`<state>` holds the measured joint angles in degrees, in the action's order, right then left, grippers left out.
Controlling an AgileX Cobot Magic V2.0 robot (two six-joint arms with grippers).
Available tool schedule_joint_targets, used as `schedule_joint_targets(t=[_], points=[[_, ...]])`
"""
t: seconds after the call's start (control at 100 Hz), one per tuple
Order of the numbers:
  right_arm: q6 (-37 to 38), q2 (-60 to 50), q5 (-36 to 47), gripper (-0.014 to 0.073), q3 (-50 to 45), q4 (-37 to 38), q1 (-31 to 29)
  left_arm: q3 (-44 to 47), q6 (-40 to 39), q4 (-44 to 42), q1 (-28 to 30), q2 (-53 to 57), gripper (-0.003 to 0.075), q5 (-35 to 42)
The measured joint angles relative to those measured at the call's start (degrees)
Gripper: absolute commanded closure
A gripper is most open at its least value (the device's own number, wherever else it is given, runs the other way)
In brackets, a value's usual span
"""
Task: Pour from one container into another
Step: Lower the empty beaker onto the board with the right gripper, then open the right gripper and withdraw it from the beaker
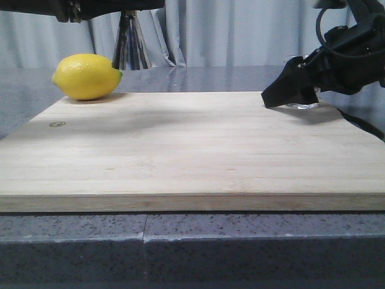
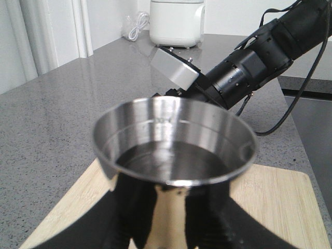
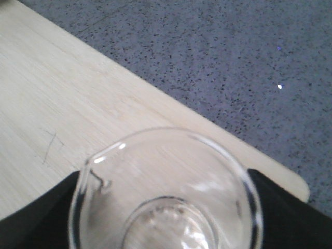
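Observation:
The steel jigger (image 1: 130,43) is at the back left, in the air near the lemon, its upper part hidden by my left arm. In the left wrist view my left gripper (image 2: 168,210) is shut on the jigger (image 2: 174,116) at its waist. The cup is upright with dark liquid in it. The clear glass beaker (image 1: 305,105) rests on the board's far right corner with my right gripper (image 1: 287,89) around it. Seen from above, the beaker (image 3: 166,171) looks empty. Both black fingers (image 3: 41,207) of the right gripper (image 3: 166,207) are at its sides.
A yellow lemon (image 1: 87,76) lies on the far left of the wooden board (image 1: 192,156). Grey speckled counter (image 3: 233,62) surrounds the board. A white appliance (image 2: 176,23) stands at the counter's far end in the left wrist view.

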<state>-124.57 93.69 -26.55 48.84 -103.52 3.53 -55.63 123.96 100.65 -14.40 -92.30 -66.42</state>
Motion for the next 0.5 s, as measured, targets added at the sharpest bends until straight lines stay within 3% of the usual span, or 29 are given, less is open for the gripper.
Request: schedule_joint_targets(t=[0.5], points=[[15.22,-10.69,3.76,-0.0003,-7.61,8.34,0.00,0.00,0.00,0.00,0.00,0.00,0.0492,0.00]])
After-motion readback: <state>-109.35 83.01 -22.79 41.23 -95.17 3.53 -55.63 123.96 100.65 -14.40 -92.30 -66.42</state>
